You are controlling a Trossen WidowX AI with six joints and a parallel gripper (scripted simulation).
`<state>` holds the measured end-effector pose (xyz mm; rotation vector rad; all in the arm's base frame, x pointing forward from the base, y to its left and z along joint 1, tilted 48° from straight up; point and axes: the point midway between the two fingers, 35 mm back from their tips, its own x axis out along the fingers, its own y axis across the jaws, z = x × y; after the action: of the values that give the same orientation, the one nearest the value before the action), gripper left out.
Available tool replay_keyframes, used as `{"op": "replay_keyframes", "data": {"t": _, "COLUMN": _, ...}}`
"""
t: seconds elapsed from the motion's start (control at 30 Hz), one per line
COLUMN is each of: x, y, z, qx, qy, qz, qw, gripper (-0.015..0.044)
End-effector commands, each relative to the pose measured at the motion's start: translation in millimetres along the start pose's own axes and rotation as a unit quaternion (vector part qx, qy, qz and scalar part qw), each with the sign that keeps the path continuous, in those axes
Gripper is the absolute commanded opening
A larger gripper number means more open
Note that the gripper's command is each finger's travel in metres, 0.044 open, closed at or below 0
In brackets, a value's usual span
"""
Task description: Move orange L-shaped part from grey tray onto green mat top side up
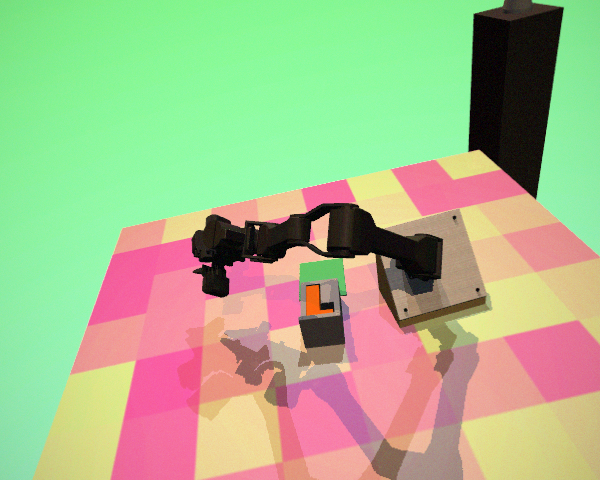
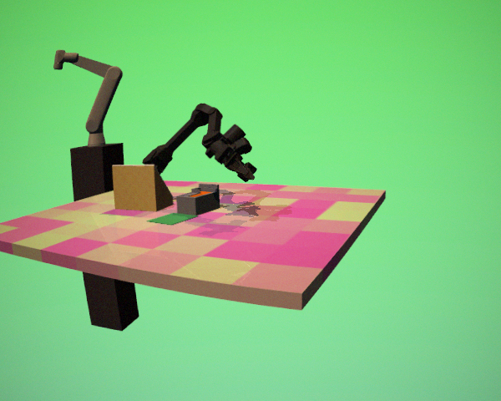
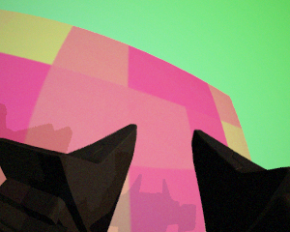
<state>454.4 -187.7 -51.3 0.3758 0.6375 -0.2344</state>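
Note:
The orange L-shaped part (image 1: pixel 313 300) (image 2: pixel 197 195) lies flush in the pocket of the grey tray (image 1: pixel 321 330) (image 2: pixel 189 204). The green mat (image 1: pixel 323 269) (image 2: pixel 170 218) lies flat on the table right beside the tray. My gripper (image 1: pixel 213 283) (image 2: pixel 247 173) (image 3: pixel 164 133) hangs in the air well to the side of the tray, above the checkered table, tilted downward. Its fingers stand partly apart with nothing between them; the wrist view shows only table and shadow through the gap.
My arm's base sits on a wedge-shaped block (image 1: pixel 460 248) (image 2: pixel 134 187) beside the tray. A dark pillar (image 1: pixel 512 87) (image 2: pixel 96 170) stands past the table's corner, carrying a brown arm (image 2: pixel 102 94). The table ends a few tiles beyond my gripper.

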Motion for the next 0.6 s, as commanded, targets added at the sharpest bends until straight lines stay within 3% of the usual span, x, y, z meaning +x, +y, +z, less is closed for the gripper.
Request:
{"op": "replay_keyframes", "data": {"t": 0.0, "x": -68.9, "y": 28.1, "z": -19.3, "qx": -0.034, "qy": 0.181, "qz": 0.090, "qw": 0.979, "gripper": 0.0180}}
{"op": "replay_keyframes", "data": {"t": 0.57, "x": -150.5, "y": 56.9, "z": -57.2, "qx": 0.019, "qy": 0.346, "qz": 0.158, "qw": 0.925, "gripper": 0.0180}}
